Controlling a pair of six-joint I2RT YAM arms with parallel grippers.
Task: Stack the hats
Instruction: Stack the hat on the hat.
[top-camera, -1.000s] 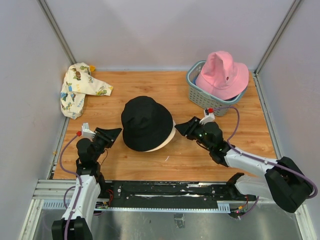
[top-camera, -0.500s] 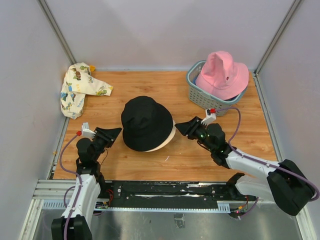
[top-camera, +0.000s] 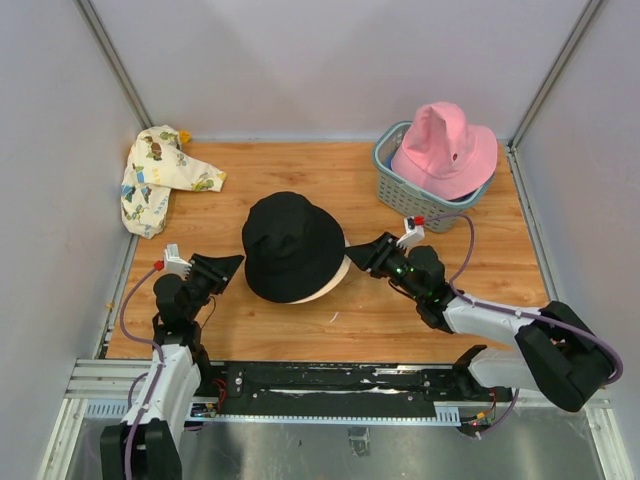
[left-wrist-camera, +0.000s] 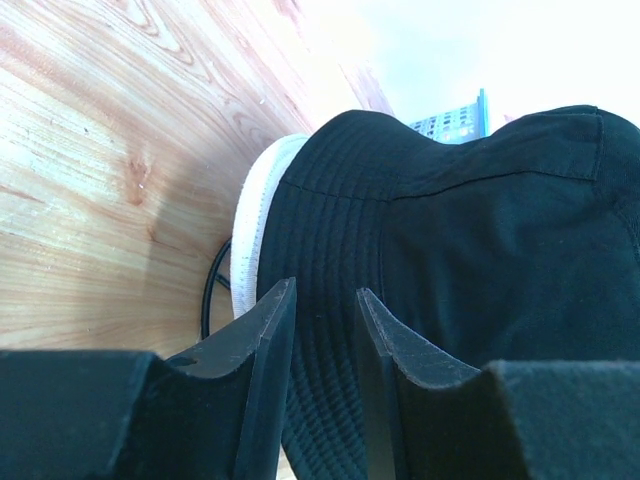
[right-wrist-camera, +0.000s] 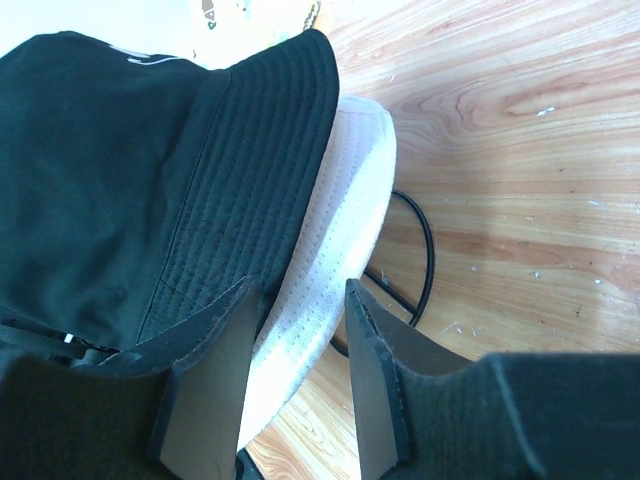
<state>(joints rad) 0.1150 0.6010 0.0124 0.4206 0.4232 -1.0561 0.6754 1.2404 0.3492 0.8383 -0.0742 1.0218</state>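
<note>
the wooden worktop (top-camera: 400, 300) fills the floor of the booth, with both arms reaching in from its near edge. the black hat (top-camera: 292, 243) is the biggest thing on it, sitting crown up in the middle on top of a cream hat (top-camera: 337, 278), whose brim peeks out along the near right side. the pink hat (top-camera: 445, 148) rests in the slatted basket (top-camera: 398, 195) at the far right corner, and a crumpled printed hat (top-camera: 155, 175) lies at the far left edge. the left hand (top-camera: 236, 261) sits low just beside the black brim's left side, fingers a narrow gap apart, gripping nothing. the right hand (top-camera: 354, 253) is at the cream brim on the other side, fingers a little wider; whether they touch it i cannot tell. a thin black cord (right-wrist-camera: 425, 250) loops out from under the cream brim
</note>
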